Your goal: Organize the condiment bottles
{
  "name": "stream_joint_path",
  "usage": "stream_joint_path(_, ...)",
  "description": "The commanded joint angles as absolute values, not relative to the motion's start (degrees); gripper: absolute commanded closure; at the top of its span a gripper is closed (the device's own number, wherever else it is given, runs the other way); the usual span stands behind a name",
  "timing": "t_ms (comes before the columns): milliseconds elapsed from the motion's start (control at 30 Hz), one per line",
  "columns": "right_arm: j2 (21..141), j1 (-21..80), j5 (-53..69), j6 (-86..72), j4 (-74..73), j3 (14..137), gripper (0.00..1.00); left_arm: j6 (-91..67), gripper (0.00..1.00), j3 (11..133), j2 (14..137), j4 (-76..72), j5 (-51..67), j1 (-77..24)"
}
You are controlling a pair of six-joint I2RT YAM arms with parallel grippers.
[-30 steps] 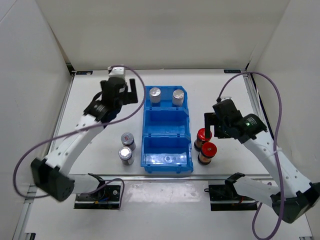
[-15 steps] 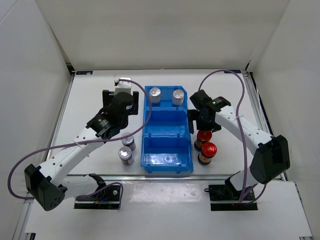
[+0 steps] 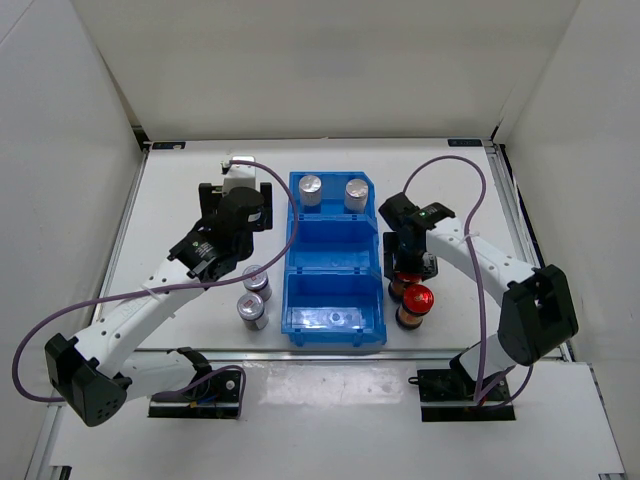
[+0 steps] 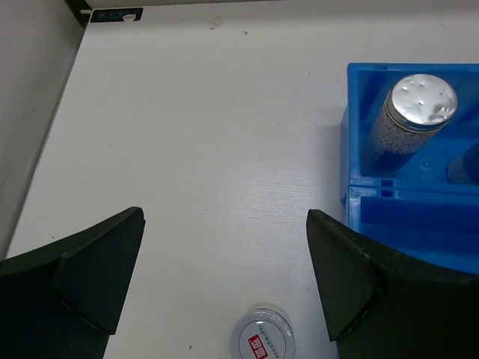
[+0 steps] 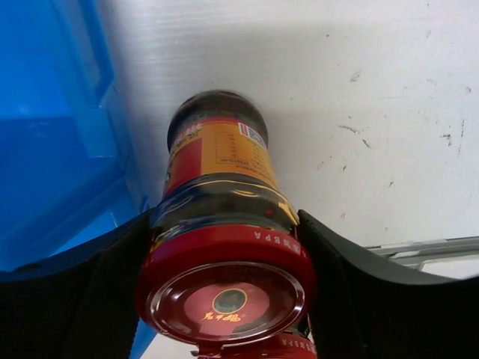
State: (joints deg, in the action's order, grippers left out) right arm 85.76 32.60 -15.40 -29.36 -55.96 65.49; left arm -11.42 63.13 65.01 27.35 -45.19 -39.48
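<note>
So the right gripper [image 3: 406,262] is down on the red-capped bottle [image 5: 221,194] just right of the blue bin [image 3: 335,245]. Its fingers press on both sides up near the cap, which looks like a real grip to me. The bottle stands upright on the table beside the bin's near compartment, not in the bin.

What worries me:
- The other red-capped bottle [image 3: 416,298] is right up against the gripped one, also to the right of the bin and closer to the arm bases. If the lift isn't straight up, a finger or the bottle's base could clip it and tip it over.
- The inner finger is squeezed in next to the bin's right wall. If it snags there, the whole bin gets dragged, along with the two grey bottles [image 3: 311,187] in its far compartment.
- The grip is high on smooth glass, so the bottle could swing or slide out on the way over the wall.

The left gripper [image 4: 224,215] is wide open and holding nothing, hovering over the table left of the bin. The last two bottles [image 3: 257,278] [image 3: 252,308] stand below it, left of the near compartment. If it comes down carelessly there, it could knock one over.
</note>
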Motion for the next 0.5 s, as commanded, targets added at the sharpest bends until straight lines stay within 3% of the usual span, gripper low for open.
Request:
stream_joint_path(0,83.3,32.4,-16.8,-32.3,-57.1,65.1,0.29,-13.2,0.0,62.8,63.3,26.8,-45.7,-39.6)
stream_joint_path(133,83.3,32.4,-18.7,-32.8,-58.4,66.3,0.52,-13.7,0.0,62.8,63.3,26.8,-45.2,-39.6)
stream_joint_path(200,83.3,32.4,-20.2,-32.8,-59.8,67.8,0.58,-12.4,0.0,64.1,63.3,26.8,-44.6,-39.6)
stream_joint_path(367,81.0,33.1,-27.8,-33.3,-62.5,73.6,0.86,-14.8,0.0,71.0,63.8,37.3,-38.1,-35.3)
stream_joint_path(467,78.0,36.6,-32.7,-32.0,-62.5,77.6,0.94,-15.7,0.0,70.2,61.0,39.2,-33.9,-30.2)
